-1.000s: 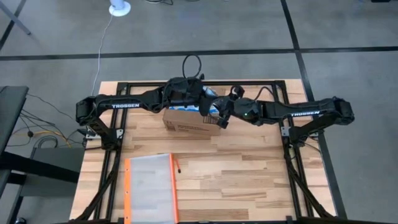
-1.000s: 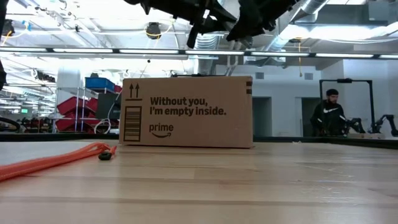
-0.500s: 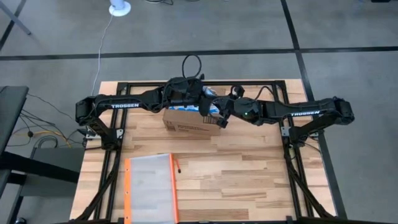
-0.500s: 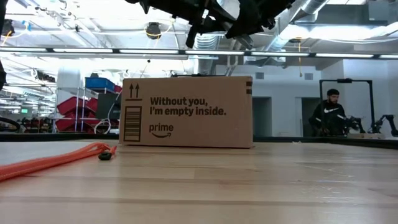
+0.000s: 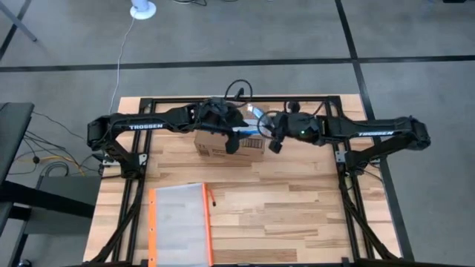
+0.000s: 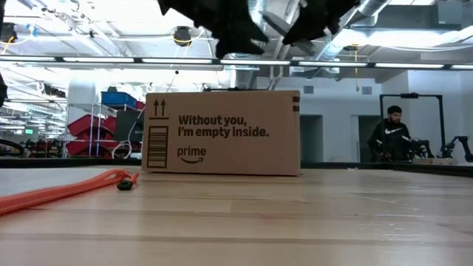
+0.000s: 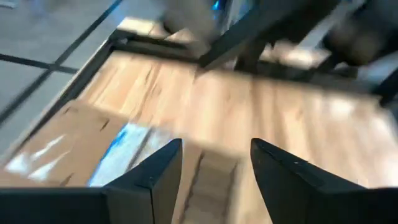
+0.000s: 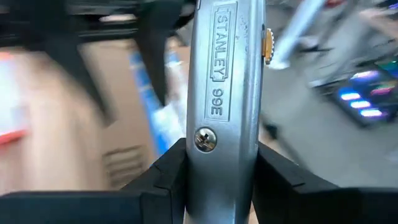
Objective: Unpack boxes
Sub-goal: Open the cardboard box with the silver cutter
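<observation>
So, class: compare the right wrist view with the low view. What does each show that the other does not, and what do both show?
Only the right wrist view shows the blue tape on the box top.

Only the low view shows the box's printed front with "Without you, I'm empty inside.", its barcode, the orange pouch edge lying on the table, and a person in the room behind.

Both show the silver Stanley knife, clamped between the right gripper's fingers, and the brown box, with dark arm parts near it.
</observation>
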